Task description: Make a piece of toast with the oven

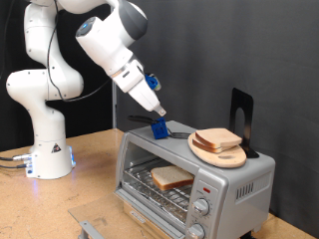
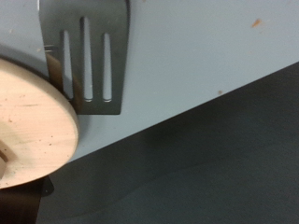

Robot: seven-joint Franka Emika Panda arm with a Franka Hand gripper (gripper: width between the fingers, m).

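Note:
The silver toaster oven (image 1: pixel 249 184) stands on the table at the exterior view's lower right, with its door lowered open. One slice of toast (image 1: pixel 171 177) lies on the wire rack inside. On the oven's top, a round wooden board (image 1: pixel 224 155) carries more bread (image 1: pixel 217 138). My gripper (image 1: pixel 158 106), with silver fingers, is above the oven top, open near the handle of a black slotted spatula (image 1: pixel 177 131). In the wrist view the spatula blade (image 2: pixel 89 56) lies flat on the grey oven top (image 2: pixel 206 47), its tip at the board's edge (image 2: pixel 28 121). No fingers show there.
Two round knobs (image 1: pixel 203 208) and a red mark (image 1: pixel 204 189) sit on the oven's front right. A black upright piece (image 1: pixel 241 110) stands behind the board. The robot's white base (image 1: pixel 48 149) stands on the wooden table (image 1: pixel 95 174) at the left.

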